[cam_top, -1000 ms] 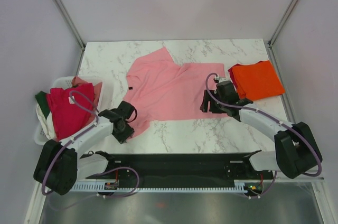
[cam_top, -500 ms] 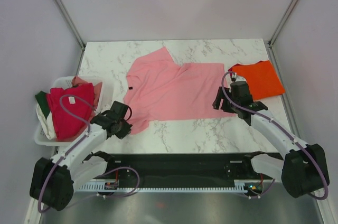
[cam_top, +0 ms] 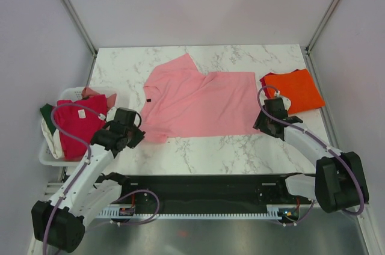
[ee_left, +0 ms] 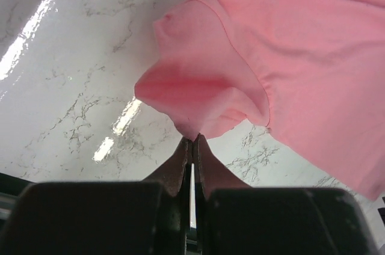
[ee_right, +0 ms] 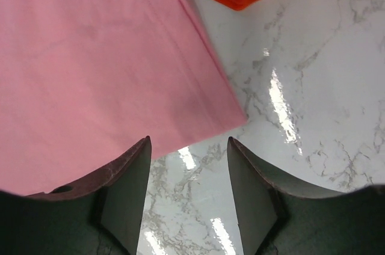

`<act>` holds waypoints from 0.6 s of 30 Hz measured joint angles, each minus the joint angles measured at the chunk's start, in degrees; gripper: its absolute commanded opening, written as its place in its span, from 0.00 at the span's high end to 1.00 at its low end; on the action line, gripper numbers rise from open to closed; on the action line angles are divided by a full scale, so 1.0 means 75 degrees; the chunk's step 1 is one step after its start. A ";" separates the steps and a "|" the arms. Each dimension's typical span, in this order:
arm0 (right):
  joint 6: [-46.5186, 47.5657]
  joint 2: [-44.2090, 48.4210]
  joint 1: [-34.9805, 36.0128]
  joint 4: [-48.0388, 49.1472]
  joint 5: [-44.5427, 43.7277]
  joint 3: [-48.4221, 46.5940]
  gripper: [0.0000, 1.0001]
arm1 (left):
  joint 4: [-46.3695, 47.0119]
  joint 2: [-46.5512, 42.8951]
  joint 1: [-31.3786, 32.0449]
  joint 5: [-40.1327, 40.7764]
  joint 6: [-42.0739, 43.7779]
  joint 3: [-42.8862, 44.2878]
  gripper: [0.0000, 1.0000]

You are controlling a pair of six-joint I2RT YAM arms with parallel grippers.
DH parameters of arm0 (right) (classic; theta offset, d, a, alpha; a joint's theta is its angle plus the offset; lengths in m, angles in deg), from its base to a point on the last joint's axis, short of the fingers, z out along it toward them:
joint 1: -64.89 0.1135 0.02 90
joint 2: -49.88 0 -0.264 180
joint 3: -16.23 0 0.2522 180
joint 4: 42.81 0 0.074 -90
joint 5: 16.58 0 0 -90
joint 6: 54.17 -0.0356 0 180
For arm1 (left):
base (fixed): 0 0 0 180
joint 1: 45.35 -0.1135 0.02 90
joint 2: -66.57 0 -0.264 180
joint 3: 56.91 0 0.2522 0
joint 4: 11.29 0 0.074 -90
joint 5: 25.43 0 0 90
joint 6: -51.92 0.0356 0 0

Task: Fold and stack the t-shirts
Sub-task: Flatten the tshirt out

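Left claw (ee_left: 192,142) pinches pink t-shirt (ee_left: 289,56) sleeve; right claw (ee_right: 187,144) spread above hem

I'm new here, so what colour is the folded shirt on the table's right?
The folded t-shirt is bright orange, clearest from the top camera.

**Q:** What sort of place is pictured?

**A:** A robotics lab test cell, not a home. Two robot arms, the left arm (cam_top: 90,165) and the right arm (cam_top: 307,141), are bolted to a black base plate (cam_top: 204,186) at the near edge of a marble-patterned bench (cam_top: 240,147).

**Q:** What else marks it as a lab?

**A:** Plain pale panels (cam_top: 198,2) wall the bench on three sides, joined by bare metal struts (cam_top: 69,8). Purple cables (cam_top: 72,105) loop along the arms, and a white slotted cable rail (cam_top: 204,210) runs in front of the base plate.

**Q:** And the household items?

**A:** A pink t-shirt (cam_top: 192,101) on the bench and a white plastic basket (cam_top: 72,91) at its left edge sit inside this enclosure.
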 measured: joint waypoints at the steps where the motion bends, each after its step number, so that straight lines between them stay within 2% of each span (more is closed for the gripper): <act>1: -0.0082 0.0003 0.0000 0.0000 -0.0146 0.0085 0.40 | -0.0015 -0.0020 -0.0085 0.0000 0.0052 0.0020 0.98; 6: -0.0300 -0.0026 0.0000 0.0055 -0.0656 0.0245 0.48 | -0.0125 -0.0102 -0.0341 0.0000 0.0248 0.0131 0.98; 18: -0.0507 -0.0790 0.0000 0.0606 -0.1282 0.0265 0.48 | -0.0157 -0.0606 -0.0367 0.0017 0.0425 0.0274 0.98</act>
